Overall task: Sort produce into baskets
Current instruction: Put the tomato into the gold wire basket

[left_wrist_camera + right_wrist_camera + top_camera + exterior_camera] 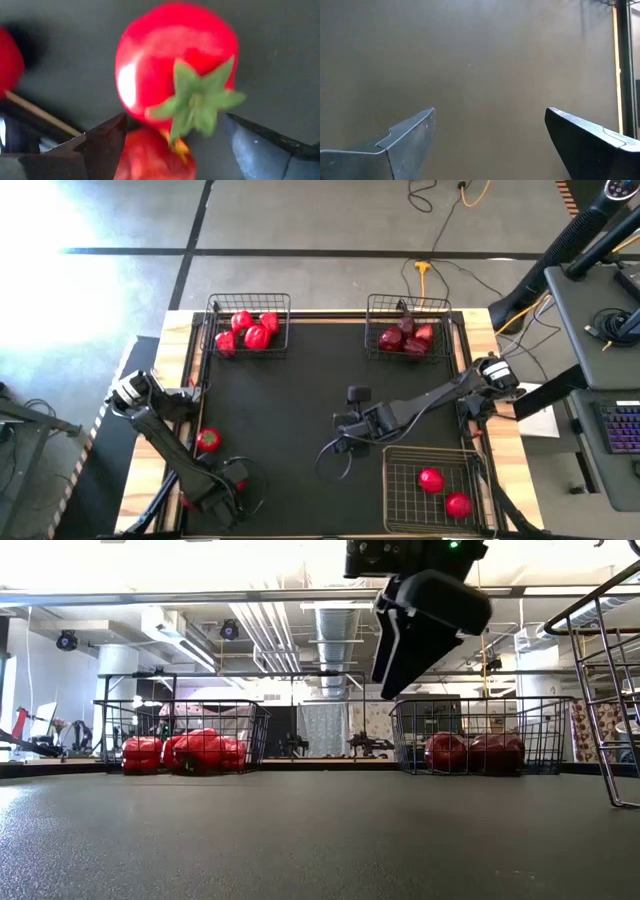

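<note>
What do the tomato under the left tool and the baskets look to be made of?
The tomato looks like moulded plastic, though real can't be ruled out: a smooth glossy red skin with a hard white highlight and a flat, stiff green top. It lies between the left tool's open fingers. The baskets, like the near one, look like thin metal wire in an open grid with a dark coated finish.

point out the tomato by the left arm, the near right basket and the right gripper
tomato [208, 441], high view, on its red body beside the left arm
near right basket [400, 500], high view, on a bare part of its wire floor
right gripper [487, 145], right wrist view, midway between its two open fingertips
</note>
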Controlling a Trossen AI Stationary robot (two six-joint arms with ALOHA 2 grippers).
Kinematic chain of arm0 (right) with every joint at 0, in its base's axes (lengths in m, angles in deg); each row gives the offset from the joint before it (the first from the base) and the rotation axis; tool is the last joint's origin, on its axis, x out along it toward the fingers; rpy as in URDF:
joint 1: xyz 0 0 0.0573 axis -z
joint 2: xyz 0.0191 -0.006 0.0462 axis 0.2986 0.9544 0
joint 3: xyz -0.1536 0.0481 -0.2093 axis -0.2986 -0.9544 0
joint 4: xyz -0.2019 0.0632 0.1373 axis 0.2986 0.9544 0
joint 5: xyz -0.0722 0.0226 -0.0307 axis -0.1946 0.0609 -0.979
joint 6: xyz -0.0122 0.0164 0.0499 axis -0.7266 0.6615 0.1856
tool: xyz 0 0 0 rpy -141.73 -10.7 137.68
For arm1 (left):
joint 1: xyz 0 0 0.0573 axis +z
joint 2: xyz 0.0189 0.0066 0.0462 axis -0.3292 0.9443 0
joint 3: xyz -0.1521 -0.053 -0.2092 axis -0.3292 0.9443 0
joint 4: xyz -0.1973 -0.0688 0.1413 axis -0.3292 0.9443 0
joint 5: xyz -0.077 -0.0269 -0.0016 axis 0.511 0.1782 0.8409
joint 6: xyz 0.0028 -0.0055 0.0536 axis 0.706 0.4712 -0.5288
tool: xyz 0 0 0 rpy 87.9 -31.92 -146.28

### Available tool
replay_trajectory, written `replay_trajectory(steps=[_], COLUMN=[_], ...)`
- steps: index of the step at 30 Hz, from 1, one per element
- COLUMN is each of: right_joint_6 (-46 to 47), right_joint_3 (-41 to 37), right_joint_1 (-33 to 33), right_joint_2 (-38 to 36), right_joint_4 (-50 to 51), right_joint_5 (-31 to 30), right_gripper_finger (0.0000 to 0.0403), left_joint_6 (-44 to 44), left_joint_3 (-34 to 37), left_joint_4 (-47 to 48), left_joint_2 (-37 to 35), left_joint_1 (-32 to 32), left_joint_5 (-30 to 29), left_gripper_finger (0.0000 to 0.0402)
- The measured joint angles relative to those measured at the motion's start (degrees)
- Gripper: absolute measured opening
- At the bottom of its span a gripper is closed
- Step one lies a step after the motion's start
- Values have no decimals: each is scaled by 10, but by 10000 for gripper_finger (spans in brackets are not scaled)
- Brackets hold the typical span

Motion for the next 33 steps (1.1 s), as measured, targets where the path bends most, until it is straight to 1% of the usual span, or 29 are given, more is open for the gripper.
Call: replay_trajectory(steps=[5,10,15,18,24,27,30,33], right_joint_6=[6,31,58,68,65,51,31,3], right_joint_3=[0,0,0,0,0,0,0,0], right_joint_1=[-21,-28,-30,-31,-31,-31,-31,-30], right_joint_2=[0,0,0,0,9,28,50,75], right_joint_4=[0,12,29,32,14,-12,-45,-73], right_joint_5=[0,1,18,28,31,46,46,45], right_gripper_finger=[368,368,368,368,368,368,368,368], left_joint_6=[-53,-80,-115,-156,-258,-302,-342,-385], left_joint_3=[0,1,8,15,48,68,90,105], left_joint_4=[-8,-13,-49,-94,-203,-253,-311,-371], left_joint_2=[6,6,6,6,6,8,8,8], left_joint_1=[17,34,49,67,116,141,166,186], left_joint_5=[-73,-129,-196,-217,-296,-354,-412,-450], left_gripper_finger=[314,314,314,314,314,314,314,314])
